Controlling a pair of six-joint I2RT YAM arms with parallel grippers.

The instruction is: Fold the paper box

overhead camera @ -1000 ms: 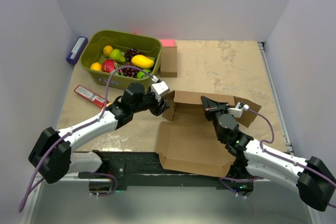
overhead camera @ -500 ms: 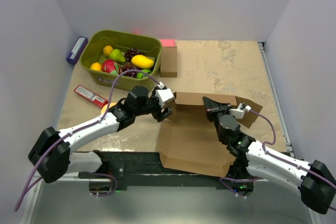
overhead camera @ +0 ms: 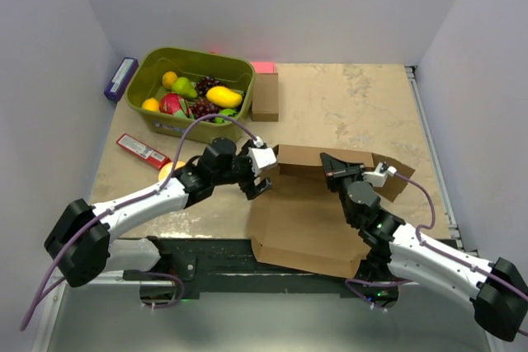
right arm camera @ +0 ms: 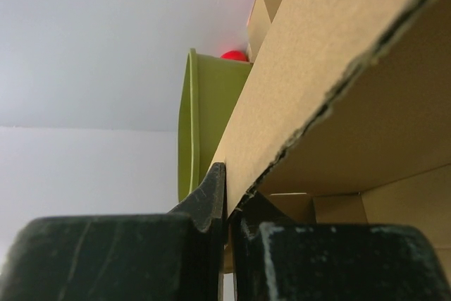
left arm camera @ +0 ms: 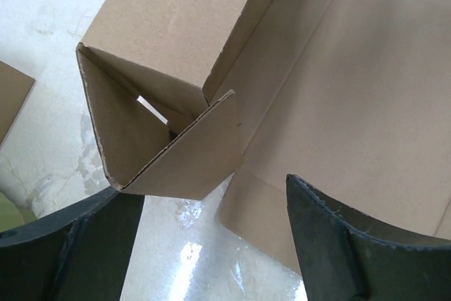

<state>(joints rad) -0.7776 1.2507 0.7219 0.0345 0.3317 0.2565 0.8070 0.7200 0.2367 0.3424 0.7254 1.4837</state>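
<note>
Paper box partly raised | left gripper spread wide, empty, at box's 10 o'clock corner | right gripper pinching rear wall, 12 o'clock

Paper box: matt brown cardboard, rough edges; table: glossy, marbled.

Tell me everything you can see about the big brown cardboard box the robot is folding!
The paper box is plain brown cardboard, a big cut sheet with creases and flaps, only partly folded. Most of it lies flat on the table. Its far wall stands up, and a flap at the left corner is bent inward, showing a small slot. The right gripper is shut on the standing wall. The left gripper is open by the left corner, not gripping it.
</note>
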